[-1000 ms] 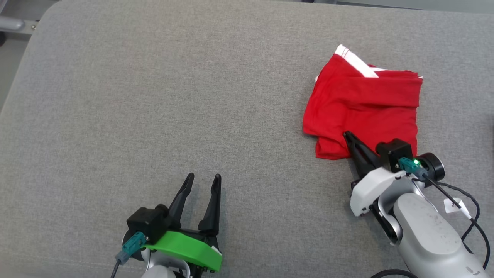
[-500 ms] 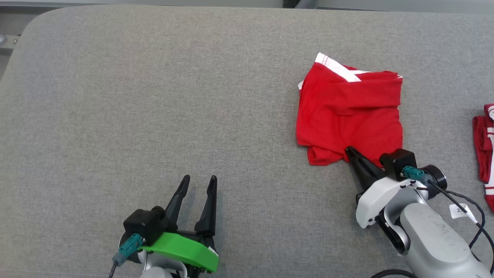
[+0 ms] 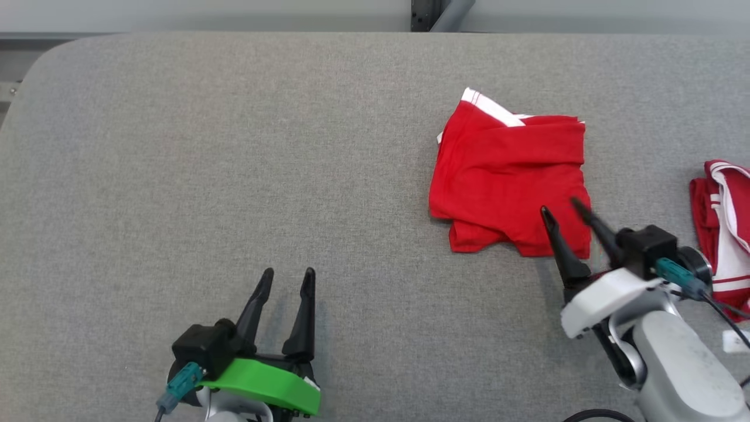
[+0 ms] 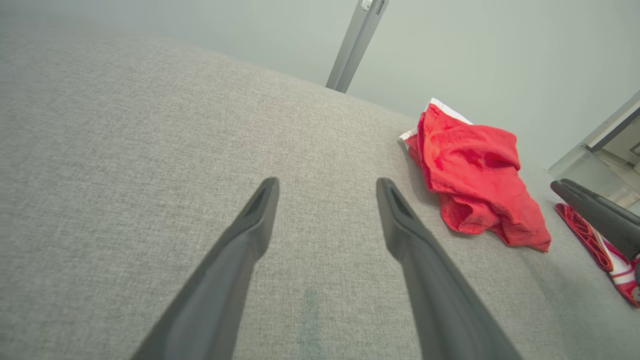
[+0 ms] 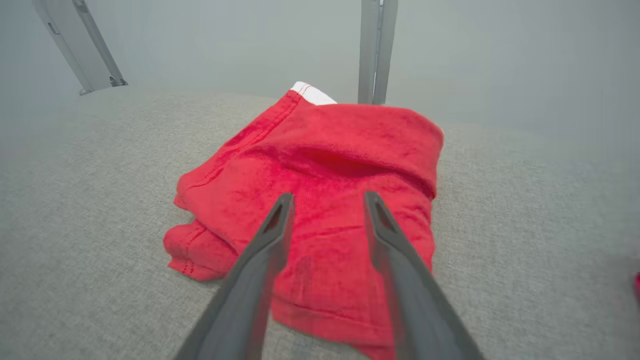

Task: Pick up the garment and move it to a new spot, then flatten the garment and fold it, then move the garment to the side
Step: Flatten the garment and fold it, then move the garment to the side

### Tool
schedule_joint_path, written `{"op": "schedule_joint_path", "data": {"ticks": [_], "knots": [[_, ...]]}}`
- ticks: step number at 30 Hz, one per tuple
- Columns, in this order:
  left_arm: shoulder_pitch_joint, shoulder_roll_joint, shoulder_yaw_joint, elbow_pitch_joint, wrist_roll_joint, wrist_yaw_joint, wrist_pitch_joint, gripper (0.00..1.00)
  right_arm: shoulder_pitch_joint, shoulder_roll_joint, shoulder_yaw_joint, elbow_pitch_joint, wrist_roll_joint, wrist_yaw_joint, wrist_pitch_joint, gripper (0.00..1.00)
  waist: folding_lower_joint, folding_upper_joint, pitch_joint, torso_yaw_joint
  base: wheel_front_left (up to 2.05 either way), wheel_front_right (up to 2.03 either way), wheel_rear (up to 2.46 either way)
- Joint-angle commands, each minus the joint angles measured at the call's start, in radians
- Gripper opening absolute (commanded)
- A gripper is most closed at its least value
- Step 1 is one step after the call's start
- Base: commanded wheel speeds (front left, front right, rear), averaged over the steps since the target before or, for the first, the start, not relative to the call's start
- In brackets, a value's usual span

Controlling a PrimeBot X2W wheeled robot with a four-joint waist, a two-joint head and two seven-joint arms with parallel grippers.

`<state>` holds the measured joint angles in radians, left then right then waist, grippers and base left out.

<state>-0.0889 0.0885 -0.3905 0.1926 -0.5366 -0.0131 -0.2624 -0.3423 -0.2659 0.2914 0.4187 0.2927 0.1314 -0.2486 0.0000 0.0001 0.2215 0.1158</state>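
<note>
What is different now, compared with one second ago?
The right hand has opened and let go of the near edge of the garment; it now hangs over that edge. The left hand stayed open and idle, and the garment stayed folded. The shift of the whole picture is the camera's.

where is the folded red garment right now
In the head view the garment lies on the right half of the table, the right gripper over its near edge; a second garment sits farther right.
</note>
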Motion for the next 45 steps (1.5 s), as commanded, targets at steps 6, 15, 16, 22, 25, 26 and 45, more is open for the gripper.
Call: {"op": "schedule_joint_path", "data": {"ticks": [6, 15, 16, 22, 25, 26, 45], "knots": [[0.042, 0.025, 0.056, -0.045, 0.077, 0.012, -0.002, 1.00, 0.153, 0.035, -0.192, -0.175, -0.085, -0.002, -0.016, 1.00, 0.0000, -0.0001, -0.055, -0.026, 0.00, 0.00, 0.00], [0.127, -0.003, 0.177, -0.095, 0.212, -0.028, -0.002, 1.00, 0.382, 0.099, -0.398, -0.301, -0.191, -0.002, -0.017, 1.00, 0.0000, -0.0001, -0.123, -0.035, 0.00, 0.00, 0.00], [0.134, -0.008, 0.191, -0.096, 0.221, -0.035, -0.002, 1.00, 0.394, 0.103, -0.408, -0.298, -0.192, -0.002, -0.017, 1.00, 0.0000, -0.0001, -0.128, -0.034, 0.00, 0.00, 0.00], [0.183, -0.027, 0.267, -0.086, 0.280, -0.062, -0.002, 1.00, 0.455, 0.122, -0.430, -0.280, -0.180, -0.002, -0.017, 1.00, 0.0000, -0.0001, -0.163, -0.032, 0.00, 0.00, 0.00], [0.207, -0.031, 0.293, -0.080, 0.296, -0.071, -0.002, 1.00, 0.475, 0.130, -0.438, -0.277, -0.175, -0.002, -0.017, 1.00, 0.0000, -0.0001, -0.184, -0.032, 0.00, 0.00, 0.00], [0.213, -0.032, 0.301, -0.080, 0.302, -0.073, -0.002, 1.00, 0.480, 0.132, -0.441, -0.277, -0.173, -0.002, -0.017, 1.00, 0.0000, -0.0001, -0.190, -0.032, 0.00, 0.00, 0.00], [0.103, -0.037, 0.229, -0.105, 0.239, -0.054, -0.002, 1.00, -0.038, 0.002, -0.313, -0.012, 0.195, -0.001, 0.441, 1.00, 0.0000, -0.0001, -0.013, 0.043, 0.00, 0.00, 0.00]]}}
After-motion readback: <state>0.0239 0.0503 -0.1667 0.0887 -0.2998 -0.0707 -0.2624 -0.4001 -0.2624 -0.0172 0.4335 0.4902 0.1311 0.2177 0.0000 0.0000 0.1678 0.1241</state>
